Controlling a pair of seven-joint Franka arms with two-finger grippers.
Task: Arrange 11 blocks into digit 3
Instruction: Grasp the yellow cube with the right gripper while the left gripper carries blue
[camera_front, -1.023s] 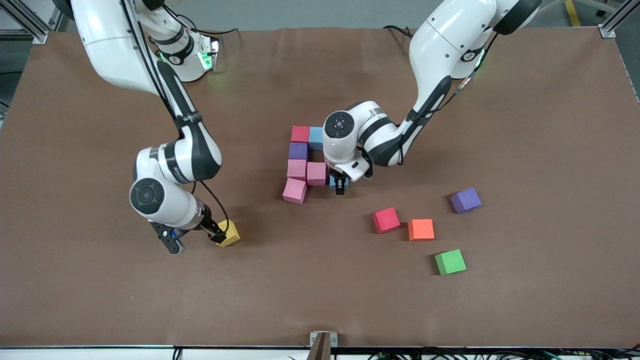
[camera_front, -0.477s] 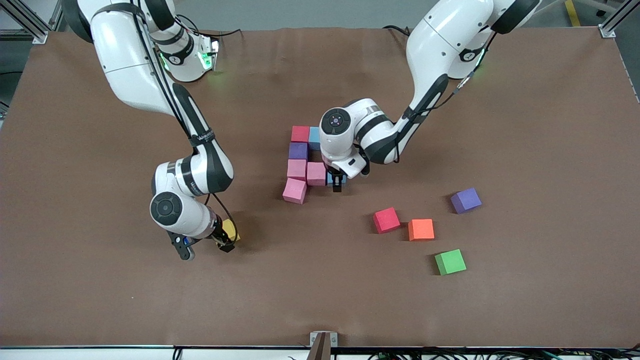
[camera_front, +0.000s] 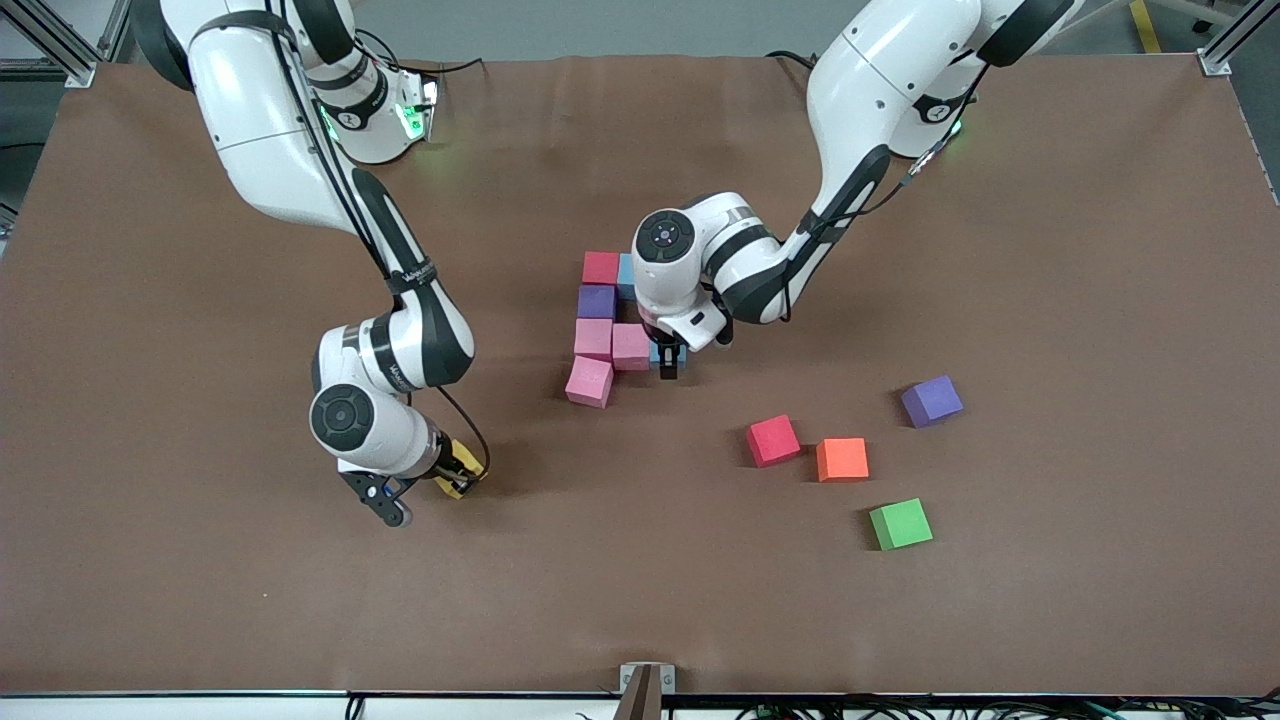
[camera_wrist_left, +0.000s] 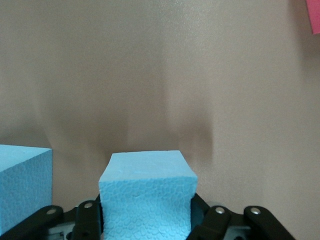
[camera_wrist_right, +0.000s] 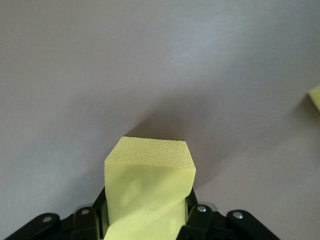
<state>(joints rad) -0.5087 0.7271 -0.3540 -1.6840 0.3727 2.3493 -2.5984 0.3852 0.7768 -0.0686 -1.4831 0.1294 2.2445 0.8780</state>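
Observation:
My left gripper (camera_front: 669, 364) is shut on a blue block (camera_wrist_left: 146, 200), held low right beside the pink block (camera_front: 632, 347) of the half-built figure. That figure also holds a red block (camera_front: 601, 267), a second blue block (camera_front: 628, 277), a purple block (camera_front: 597, 301) and two more pink blocks (camera_front: 593, 338) (camera_front: 588, 381). Toward the right arm's end of the table, my right gripper (camera_front: 458, 480) is closing on the yellow block (camera_front: 462, 463), whose sides sit between the fingers (camera_wrist_right: 197, 220). A red block (camera_front: 773, 440), an orange block (camera_front: 842, 459) and a purple block (camera_front: 931, 400) lie loose.
A green cube (camera_front: 900, 523) lies nearer to the front camera than the orange block. The brown table (camera_front: 1050, 250) has open room around the loose blocks. The left arm's wrist hangs over the figure and hides part of the second blue block.
My right gripper slid down around the yellow block and began to close on it. My left gripper carried the blue block in toward the pink block of the figure.

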